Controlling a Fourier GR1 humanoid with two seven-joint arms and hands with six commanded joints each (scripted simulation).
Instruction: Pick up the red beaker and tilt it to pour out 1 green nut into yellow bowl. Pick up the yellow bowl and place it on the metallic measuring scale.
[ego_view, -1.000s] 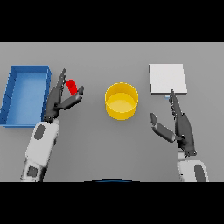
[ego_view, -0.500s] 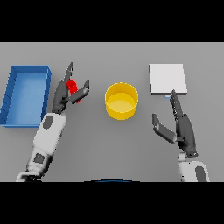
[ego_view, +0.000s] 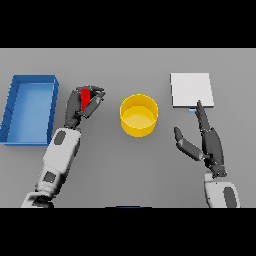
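Note:
The red beaker (ego_view: 85, 96) stands on the grey table left of centre. My left hand (ego_view: 80, 106) is around it, fingers and thumb curled on it, hiding most of it. The yellow bowl (ego_view: 139, 115) sits at the middle of the table, to the right of the beaker and apart from both hands. The metallic measuring scale (ego_view: 191, 90) is a pale square plate at the back right. My right hand (ego_view: 207, 142) is open with straight fingers, in front of the scale and right of the bowl, holding nothing.
A blue open tray (ego_view: 31, 108) lies at the far left, just left of my left hand.
My left hand has moved forward to the red beaker and its fingers have closed round it. The right hand has stayed in place.

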